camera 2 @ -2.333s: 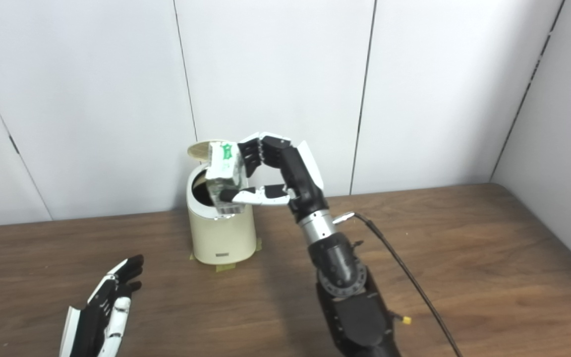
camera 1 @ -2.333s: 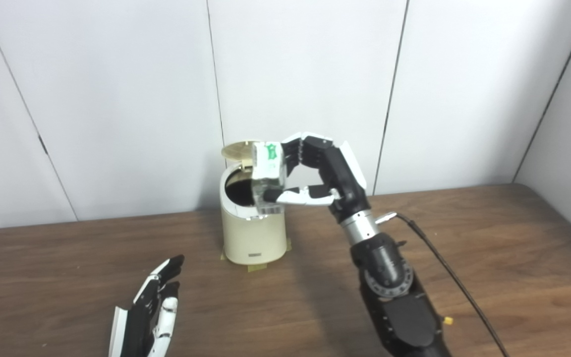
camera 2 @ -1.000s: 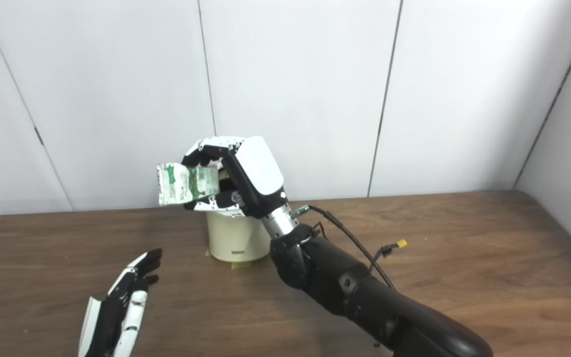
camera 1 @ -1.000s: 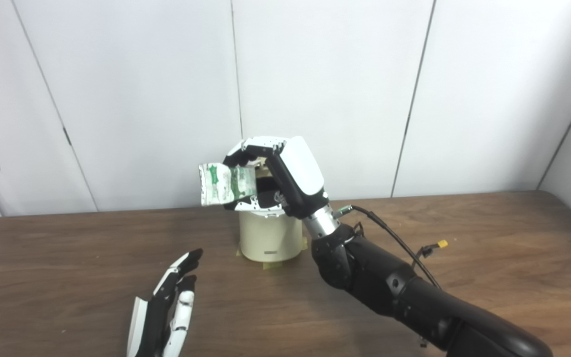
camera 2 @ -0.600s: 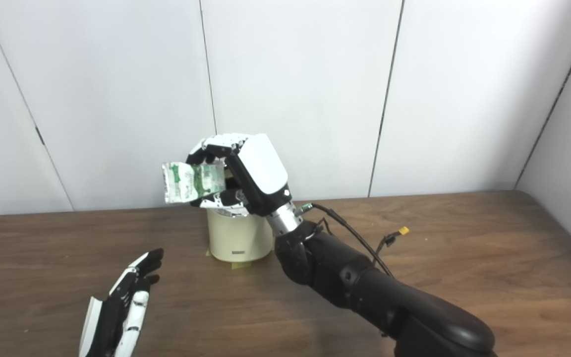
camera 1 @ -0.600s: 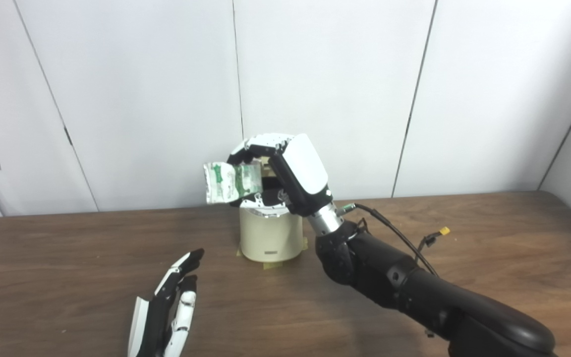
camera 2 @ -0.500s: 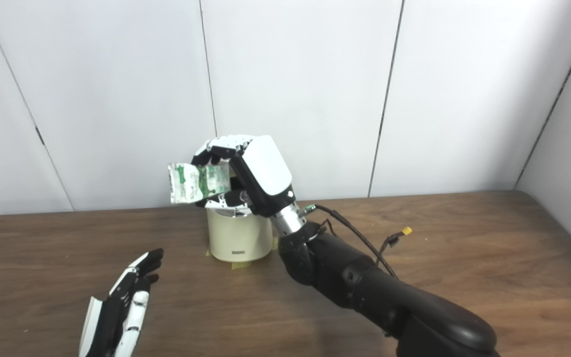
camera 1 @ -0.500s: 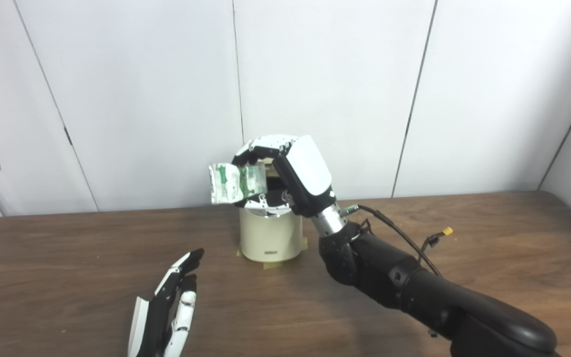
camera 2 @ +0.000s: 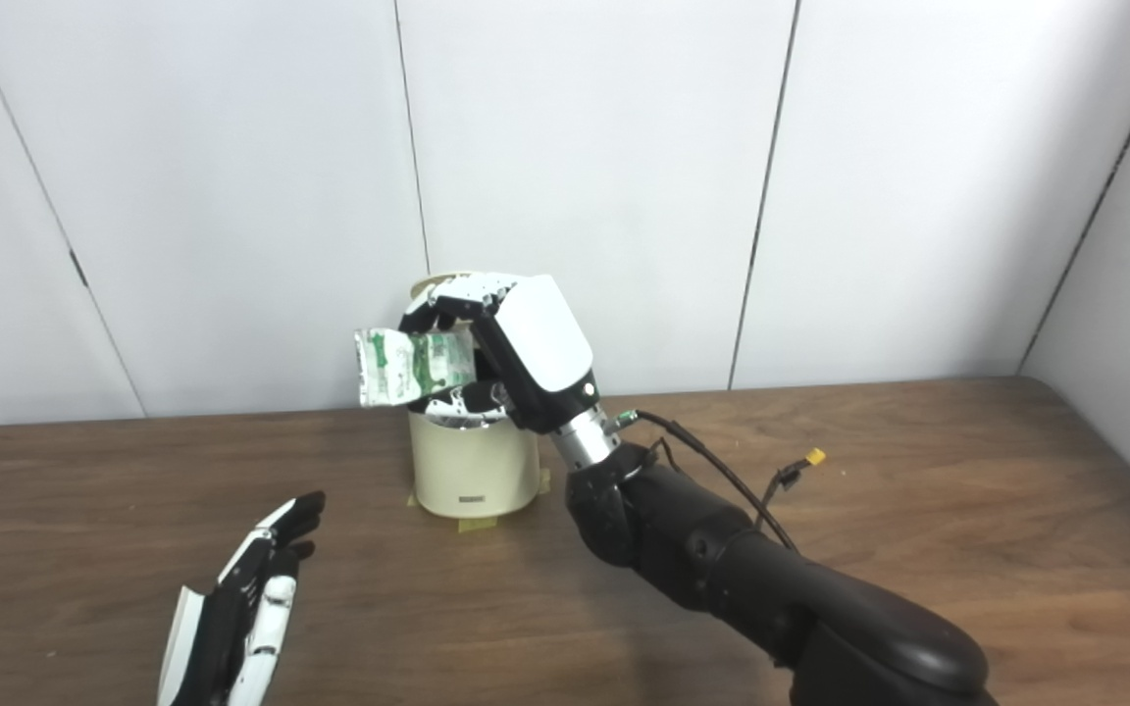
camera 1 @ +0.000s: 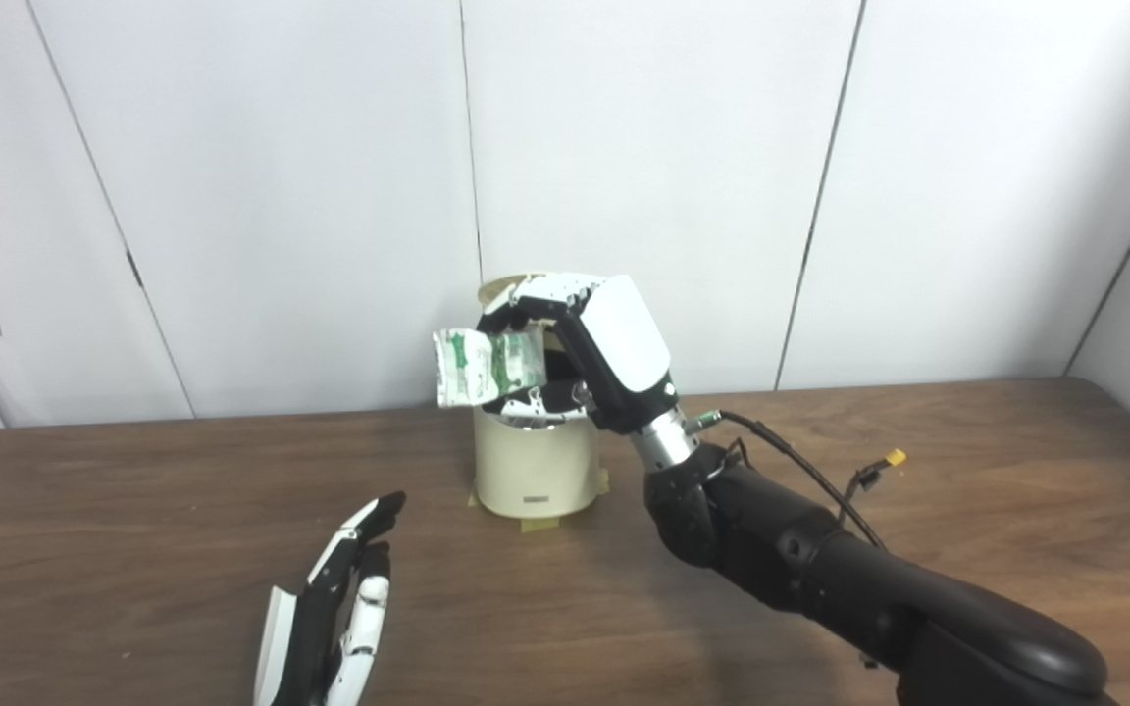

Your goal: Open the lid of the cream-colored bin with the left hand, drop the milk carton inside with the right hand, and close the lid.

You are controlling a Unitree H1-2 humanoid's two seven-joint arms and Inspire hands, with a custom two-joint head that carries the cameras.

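The cream-colored bin [camera 1: 536,473] stands at the back middle of the table, its round lid [camera 1: 504,287] tipped up behind my hand. My right hand [camera 1: 592,351] hovers right over the bin's mouth, shut on a crumpled white and green milk carton [camera 1: 487,365]. The carton lies on its side and sticks out to the left past the bin's rim. The hand hides the opening. My left hand [camera 1: 330,616] is held open and upright near the table's front edge, well left of the bin and holding nothing.
The brown wooden table [camera 1: 967,490] runs wide on both sides of the bin. A black cable with a yellow plug [camera 1: 892,458] hangs off my right forearm. White wall panels stand close behind the bin. Tape tabs [camera 1: 540,524] hold the bin's base.
My right hand has shifted rightward and a bit down with the carton, so less of the carton overhangs the bin's left side. The lid's edge now shows behind the hand. The left hand stays put.
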